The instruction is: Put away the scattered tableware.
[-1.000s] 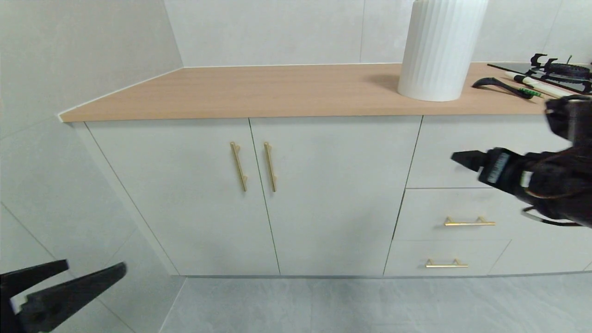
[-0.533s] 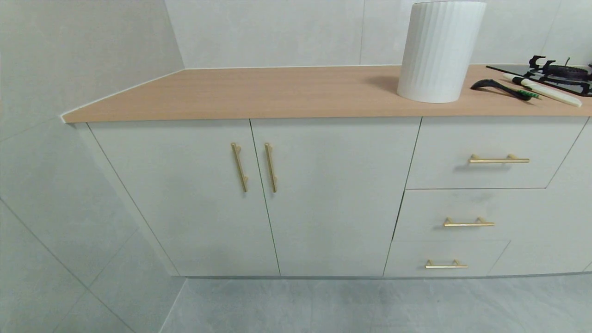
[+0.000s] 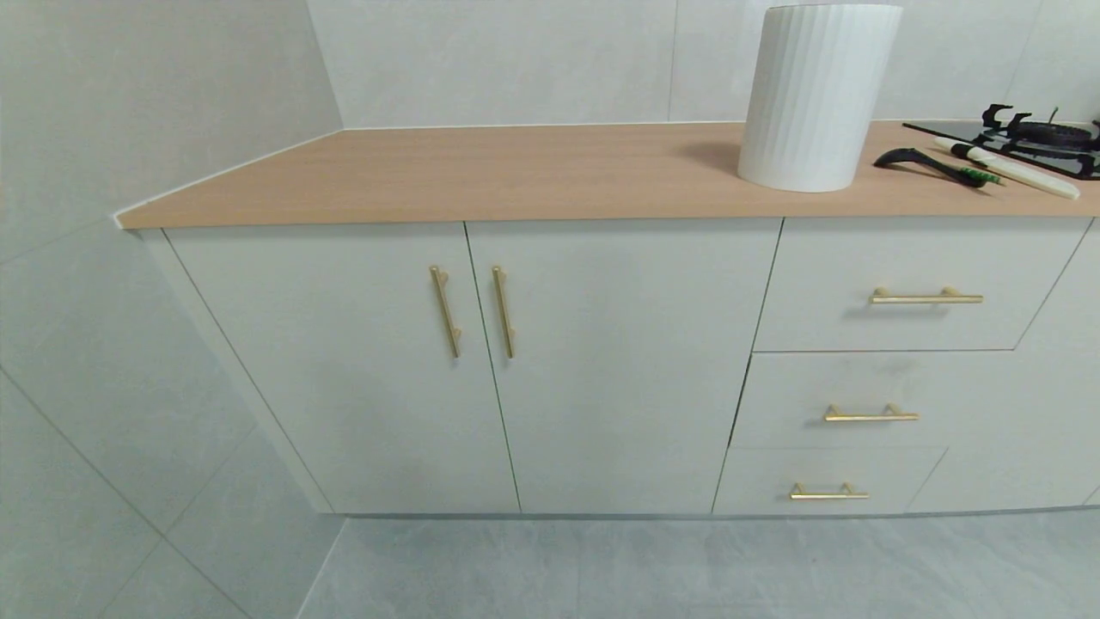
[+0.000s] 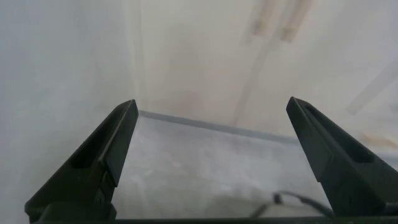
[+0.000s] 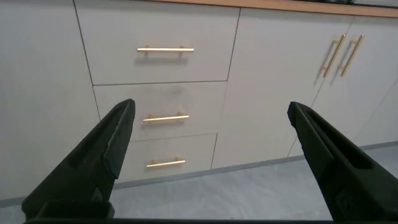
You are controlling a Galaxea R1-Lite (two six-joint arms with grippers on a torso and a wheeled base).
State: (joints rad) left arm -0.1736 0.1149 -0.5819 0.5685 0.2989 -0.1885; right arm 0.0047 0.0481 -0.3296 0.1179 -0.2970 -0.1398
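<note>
You have the wooden counter (image 3: 516,172) running across the upper half of the head view, and the scattered tableware lies at its far right end: a black utensil (image 3: 924,162) just right of the tall white ribbed container (image 3: 815,94), and a long pale utensil (image 3: 1014,168) lying beside it, slanted toward the right edge of the frame. Where the two utensils come close you can see a small green patch, too small to tell whether it is a label. A black stove grate (image 3: 1044,136) sits behind them in the upper right corner. Below the counter, in the middle of the frame, the two cabinet doors are closed, with their gold door handles (image 3: 474,311) side by side; on the right, three closed drawers are stacked, with the top drawer handle (image 3: 925,297), middle drawer handle (image 3: 870,415) and bottom drawer handle (image 3: 829,493). Your left gripper (image 4: 211,102) has its fingers spread wide with nothing between them, facing the grey floor (image 4: 205,162) at the foot of the cabinet. Your right gripper (image 5: 211,104) is spread wide too and holds nothing, facing the drawer fronts
</note>
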